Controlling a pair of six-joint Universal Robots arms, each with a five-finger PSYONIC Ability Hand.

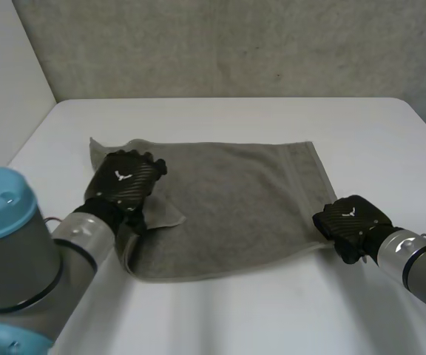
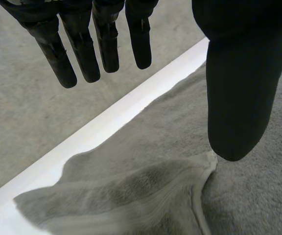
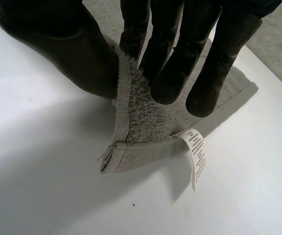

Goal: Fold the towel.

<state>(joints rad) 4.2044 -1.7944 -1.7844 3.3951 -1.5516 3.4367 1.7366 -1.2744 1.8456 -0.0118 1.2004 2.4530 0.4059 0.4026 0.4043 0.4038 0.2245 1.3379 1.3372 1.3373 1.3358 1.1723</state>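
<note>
At towel (image 1: 235, 211) corner, your right hand (image 1: 352, 219) fingers (image 3: 168, 78) pinch shallowly; lifting could slip it free; left hand (image 1: 124, 177) fingers (image 2: 84, 54) apart above towel.

In the head view the left hand (image 1: 124, 177) covers part of the towel (image 1: 235, 200) at its turned-over left edge, and the right hand (image 1: 350, 218) hides the near right corner. The print on the white label (image 3: 197, 152) is too small to read.
</note>
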